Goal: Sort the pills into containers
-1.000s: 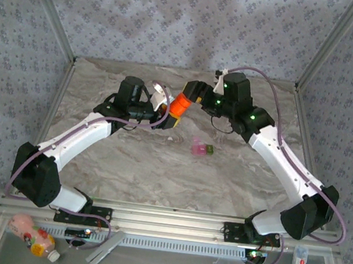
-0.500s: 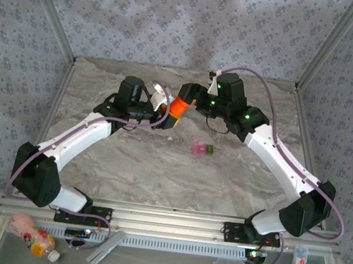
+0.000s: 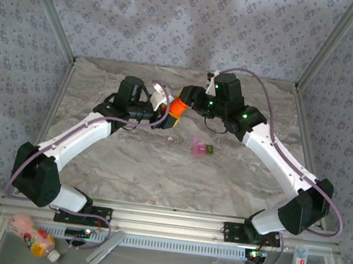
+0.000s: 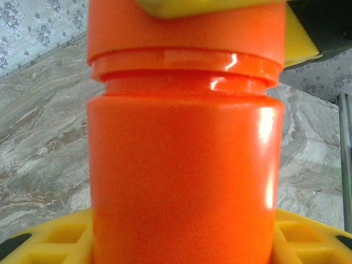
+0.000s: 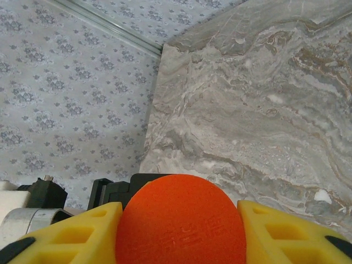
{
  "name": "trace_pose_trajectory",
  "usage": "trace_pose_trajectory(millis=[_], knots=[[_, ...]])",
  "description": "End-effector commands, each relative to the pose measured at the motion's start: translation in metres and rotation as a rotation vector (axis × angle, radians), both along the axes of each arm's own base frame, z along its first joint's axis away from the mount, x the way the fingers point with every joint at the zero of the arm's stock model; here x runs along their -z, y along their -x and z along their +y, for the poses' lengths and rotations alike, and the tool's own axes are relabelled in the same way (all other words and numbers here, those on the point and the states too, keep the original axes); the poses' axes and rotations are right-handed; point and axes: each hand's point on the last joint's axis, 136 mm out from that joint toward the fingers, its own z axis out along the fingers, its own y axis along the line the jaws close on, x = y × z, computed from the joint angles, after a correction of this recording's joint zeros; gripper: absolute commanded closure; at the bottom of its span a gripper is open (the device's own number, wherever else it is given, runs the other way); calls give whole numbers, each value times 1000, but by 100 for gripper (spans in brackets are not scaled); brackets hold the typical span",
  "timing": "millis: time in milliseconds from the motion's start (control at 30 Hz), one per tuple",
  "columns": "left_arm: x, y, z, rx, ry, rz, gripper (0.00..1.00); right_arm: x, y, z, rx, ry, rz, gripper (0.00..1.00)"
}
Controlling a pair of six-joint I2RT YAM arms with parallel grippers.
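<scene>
Above the far middle of the counter, the orange bottle is held off the surface between both arms. The left gripper is closed on the bottle's body. In the left wrist view its yellow pads are seen against the lower part on either side. The right gripper is closed on the cap, whose flat top is seen between yellow fingers in the right wrist view.

Change noted over the last second: the right wrist has been carried leftward and its housing turned. The left arm has kept its pose, and the bottle has shifted only slightly. The cap is still seated. A narrow seam is seen below it in the left wrist view, with no gap opened. This is judged to be the unscrewing step, under way and not finished.

The pill case, pink half joined to green half, lies on the counter nearer the arm bases and a little to the right of the bottle, apart from both grippers. Whether its lids are open, and what it contains, cannot be told. Sorting proper is judged not yet begun, since the bottle is still capped. Risk noted: pills may be spilled if the bottle is tilted once the cap comes free.
</scene>
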Motion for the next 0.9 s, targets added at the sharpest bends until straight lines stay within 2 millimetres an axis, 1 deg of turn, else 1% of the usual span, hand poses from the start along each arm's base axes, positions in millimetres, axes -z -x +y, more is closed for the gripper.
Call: trace_pose_trajectory(millis=[0, 100, 133, 167, 233, 300, 367, 433, 500, 633, 733, 867], knots=[[-22, -2, -3, 13, 39, -51, 100, 3, 3, 6, -36, 4, -6, 55], [-22, -2, -3, 13, 37, -53, 100, 11, 4, 6, -75, 26, -30, 58], [-21, -2, -3, 14, 36, -52, 100, 10, 1, 6, -99, 30, -79, 58], [-20, -2, -3, 15, 34, -51, 100, 4, -5, 5, -106, 28, -142, 57], [-20, -2, -3, 15, 34, -51, 100, 2, -4, 9, -215, 61, -265, 58], [-21, -1, -3, 17, 35, -51, 100, 2, -8, 7, -303, 84, -366, 58], [-20, 0, -2, 18, 35, -51, 100, 2, -9, 5, -396, 59, -453, 57], [-20, 0, -2, 18, 37, -53, 100, 0, -8, 2, -475, -10, -511, 57], [-20, 1, -2, 17, 39, -50, 100, -3, -9, -1, -502, -52, -537, 57], [-18, 1, -2, 15, 40, -46, 100, -3, -14, -1, -497, -75, -534, 57], [-20, 1, -2, 15, 42, -49, 100, -2, -11, 0, -508, -96, -523, 58], [-19, 1, -1, 14, 39, -47, 100, -2, -7, -4, -524, -81, -525, 61]])
